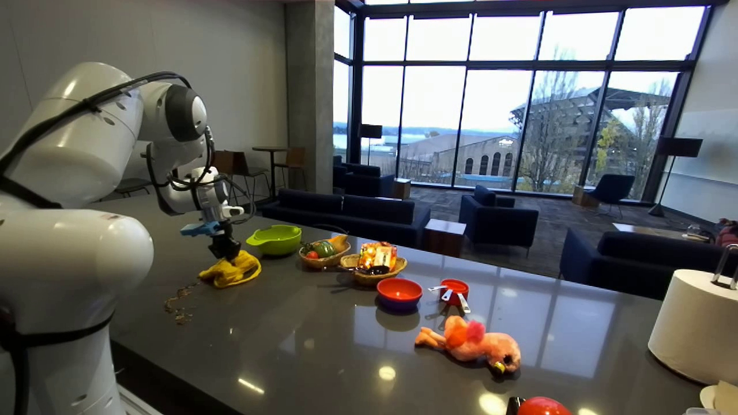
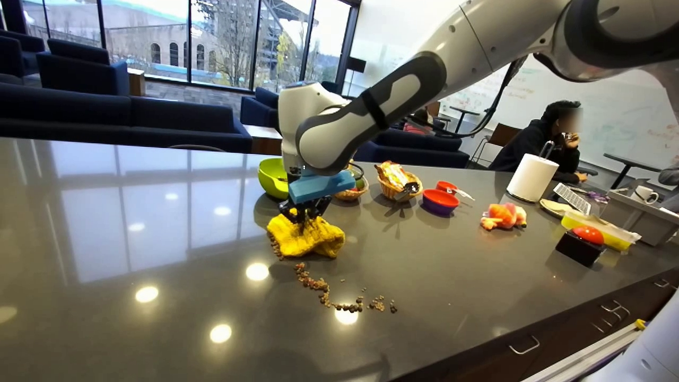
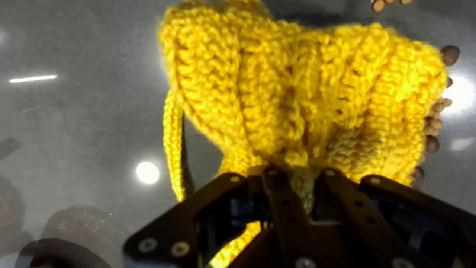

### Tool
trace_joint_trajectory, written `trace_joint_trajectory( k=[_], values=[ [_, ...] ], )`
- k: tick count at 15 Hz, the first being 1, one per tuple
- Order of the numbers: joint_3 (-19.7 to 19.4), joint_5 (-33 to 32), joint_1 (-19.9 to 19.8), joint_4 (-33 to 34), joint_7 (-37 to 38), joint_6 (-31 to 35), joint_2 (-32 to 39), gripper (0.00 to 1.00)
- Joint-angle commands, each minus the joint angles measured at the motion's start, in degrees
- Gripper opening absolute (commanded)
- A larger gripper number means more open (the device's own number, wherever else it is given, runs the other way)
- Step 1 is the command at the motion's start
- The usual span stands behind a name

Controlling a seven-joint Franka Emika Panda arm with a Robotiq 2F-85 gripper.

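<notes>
One yellow knitted cloth (image 3: 290,93), fabric pinched between the jaws, folds bunched loosely beneath them

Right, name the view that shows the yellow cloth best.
The wrist view: the yellow cloth fills its middle, stitches visible, though the gripper hides part. Both exterior views show it smaller, bunched beneath the gripper.

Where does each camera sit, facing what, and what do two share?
Exterior view: beside the arm, facing counter and windows; arm and hand show.
Exterior view: above the counter, facing sofas and whiteboard; arm and hand show.
Wrist view: above the hand, facing down at yellow cloth; fingers show.
In both exterior views: yellow cloth, green bowl.
</notes>
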Motion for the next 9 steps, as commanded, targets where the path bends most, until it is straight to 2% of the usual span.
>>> trace_joint_trajectory(
  k=[1,4,9],
  values=[
    [-2.87,-3.48,0.80,-1.68,-0.76,-0.33,-2.35,0.04],
    [-5.48,-7.96,0.52,-3.72,-0.16,-0.38,-4.88,0.04],
    [-6.99,-10.84,-1.92,-9.92,0.08,-2.78,-11.60,0.04]
  ],
)
